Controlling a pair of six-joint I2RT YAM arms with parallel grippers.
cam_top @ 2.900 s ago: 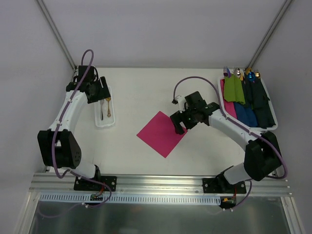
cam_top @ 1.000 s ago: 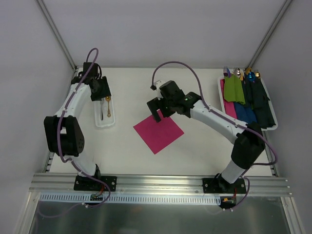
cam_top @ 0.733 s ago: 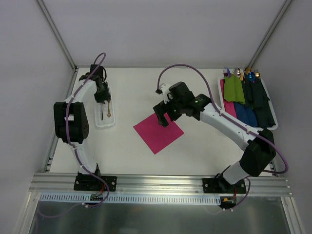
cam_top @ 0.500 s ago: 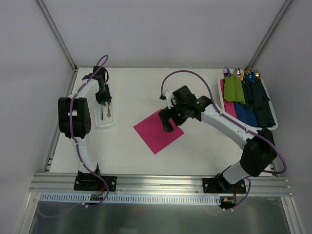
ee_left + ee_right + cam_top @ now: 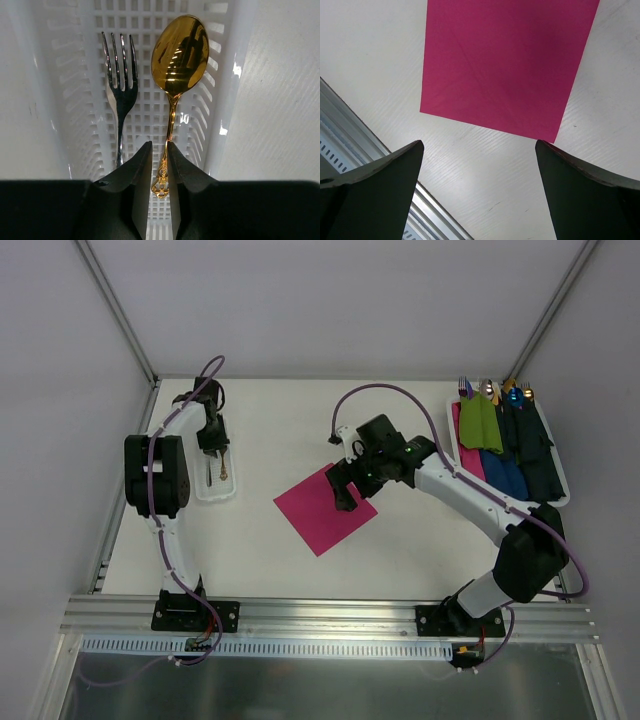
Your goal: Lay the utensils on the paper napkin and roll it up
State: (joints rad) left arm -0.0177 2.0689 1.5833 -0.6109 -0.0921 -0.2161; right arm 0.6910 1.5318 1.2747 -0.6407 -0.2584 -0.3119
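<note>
Two slim utensils lie side by side in a white lattice tray (image 5: 220,60) at the table's left (image 5: 213,495): a gold spoon (image 5: 179,52) and a fork (image 5: 120,75) with a dark shine. My left gripper (image 5: 159,150) reaches down into the tray (image 5: 212,440). Its jaws are nearly shut just above the ornate end of the spoon's handle, and the fork lies just to their left. The magenta paper napkin (image 5: 318,515) lies flat mid-table. My right gripper (image 5: 345,495) hovers over the napkin's right side, jaws wide open and empty (image 5: 479,145), with the napkin (image 5: 505,65) spread ahead of them.
A white tray (image 5: 560,495) at the back right holds green and blue napkin rolls (image 5: 500,440) with coloured utensil ends sticking out. An aluminium rail (image 5: 330,615) runs along the near table edge and shows in the right wrist view (image 5: 350,130). White walls enclose the table.
My left gripper's jaws have nearly closed above the spoon's handle as the arm settled over the tray. My right gripper moved from the napkin's far corner to above its right side.
</note>
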